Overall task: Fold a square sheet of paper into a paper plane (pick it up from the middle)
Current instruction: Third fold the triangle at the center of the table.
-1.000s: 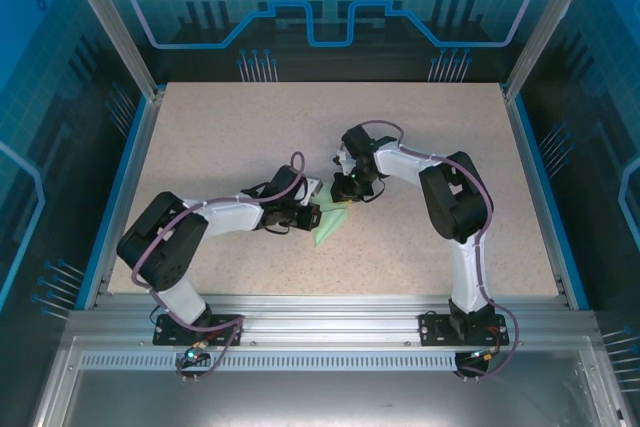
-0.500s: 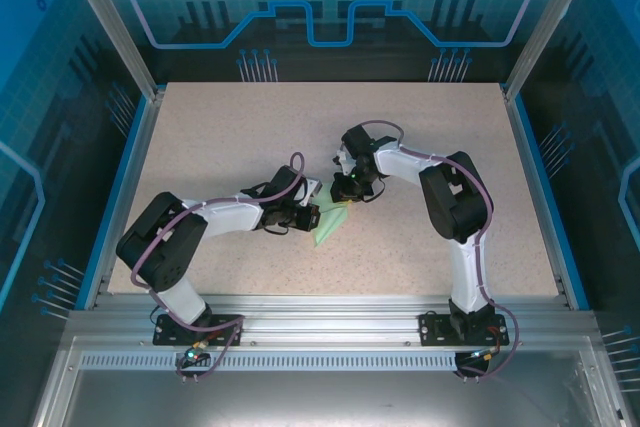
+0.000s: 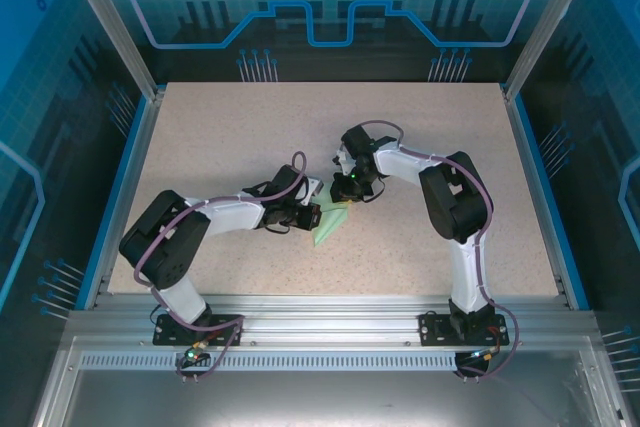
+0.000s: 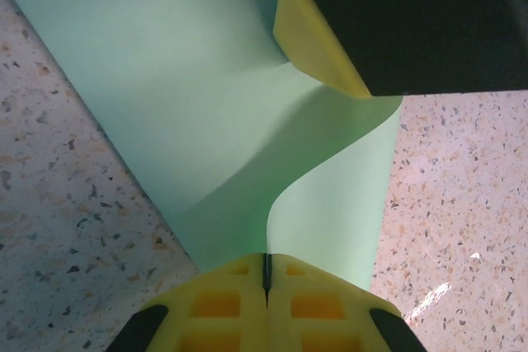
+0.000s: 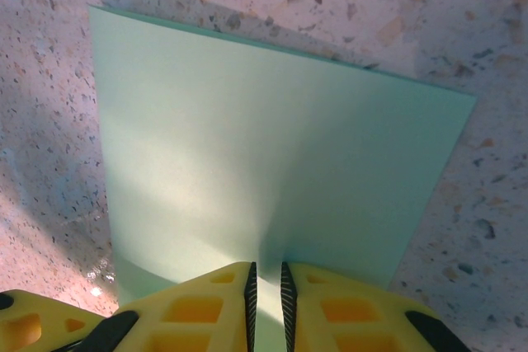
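Left gripper (image 4: 266, 265) clamped tight on near edge of square sheet of paper (image 4: 190, 121); sheet runs out from fingertips in loose S-curl. Right gripper (image 5: 266, 274) part open over paper, slim gap between jaws, sheet spreading flat ahead, just over table (image 5: 462, 22). Top view: sheet mid-table between both wrists. Judgement: early stage, no pointed tip or sharp centre crease visible; most folds left.
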Robot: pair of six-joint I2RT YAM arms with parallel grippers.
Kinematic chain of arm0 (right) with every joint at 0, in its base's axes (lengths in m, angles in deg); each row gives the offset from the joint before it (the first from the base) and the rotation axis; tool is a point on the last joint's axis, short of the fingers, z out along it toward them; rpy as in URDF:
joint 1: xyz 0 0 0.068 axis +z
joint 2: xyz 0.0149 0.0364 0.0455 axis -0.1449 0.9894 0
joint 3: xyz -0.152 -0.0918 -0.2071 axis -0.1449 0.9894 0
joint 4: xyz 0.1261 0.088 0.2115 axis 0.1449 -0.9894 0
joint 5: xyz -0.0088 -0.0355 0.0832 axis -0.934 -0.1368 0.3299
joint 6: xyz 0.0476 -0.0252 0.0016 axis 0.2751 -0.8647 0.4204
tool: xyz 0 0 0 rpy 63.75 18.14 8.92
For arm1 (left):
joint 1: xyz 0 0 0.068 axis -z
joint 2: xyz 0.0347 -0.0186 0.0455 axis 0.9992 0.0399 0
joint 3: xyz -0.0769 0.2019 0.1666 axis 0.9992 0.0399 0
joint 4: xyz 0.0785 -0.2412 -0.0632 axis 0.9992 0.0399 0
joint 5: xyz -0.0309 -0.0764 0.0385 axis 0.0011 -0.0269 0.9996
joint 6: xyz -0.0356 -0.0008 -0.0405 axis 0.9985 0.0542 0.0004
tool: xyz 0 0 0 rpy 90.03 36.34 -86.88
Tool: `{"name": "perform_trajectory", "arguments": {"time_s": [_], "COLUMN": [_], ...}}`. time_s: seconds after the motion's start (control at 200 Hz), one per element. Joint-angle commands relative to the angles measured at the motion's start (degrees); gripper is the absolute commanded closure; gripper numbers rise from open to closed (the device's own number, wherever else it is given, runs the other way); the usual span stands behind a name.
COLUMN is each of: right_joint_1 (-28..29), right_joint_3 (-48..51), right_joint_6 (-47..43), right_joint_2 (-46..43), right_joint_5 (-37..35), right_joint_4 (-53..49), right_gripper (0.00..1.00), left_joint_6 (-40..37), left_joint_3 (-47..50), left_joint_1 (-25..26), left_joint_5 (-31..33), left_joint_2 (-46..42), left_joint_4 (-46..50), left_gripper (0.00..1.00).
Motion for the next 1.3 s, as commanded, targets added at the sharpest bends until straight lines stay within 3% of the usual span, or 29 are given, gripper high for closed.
{"name": "perform_trajectory", "arguments": {"time_s": [0.0, 0.32, 0.605, 0.81, 0.985, 1.295], "right_joint_1": [1.2, 1.1, -0.2, 1.5, 6.3, 8.4], "right_joint_3": [-0.7, -0.8, 5.7, 19.1, 23.6, 25.9], "right_joint_6": [0.5, 1.3, 5.1, 12.1, 16.8, 23.6], "right_joint_2": [1.4, -0.2, -11.9, -20.7, -20.5, -15.8], "right_joint_5": [0.4, 1.4, -2.3, 3.2, 5.1, 6.7], "right_joint_4": [-2.2, -1.3, 2.8, 13.8, 20.4, 29.3], "right_gripper": [0.81, 0.80, 0.74, 0.86, 0.90, 0.91], "left_joint_6": [-1.7, -1.4, -2.1, -2.3, -2.1, -2.2], "left_joint_3": [-1.6, -0.5, -0.1, -0.5, -0.1, -0.2], "left_joint_1": [-0.6, -0.6, -0.6, -0.6, -0.6, -0.6], "left_joint_5": [0.3, 0.4, 0.4, 0.4, 0.4, -0.5], "left_joint_2": [0.8, 3.4, 3.4, 3.7, 3.7, 3.7], "left_joint_4": [0.4, 0.3, 0.1, 0.5, 0.7, 0.5], "left_gripper": [0.96, 0.95, 0.95, 0.95, 0.95, 0.95]}}
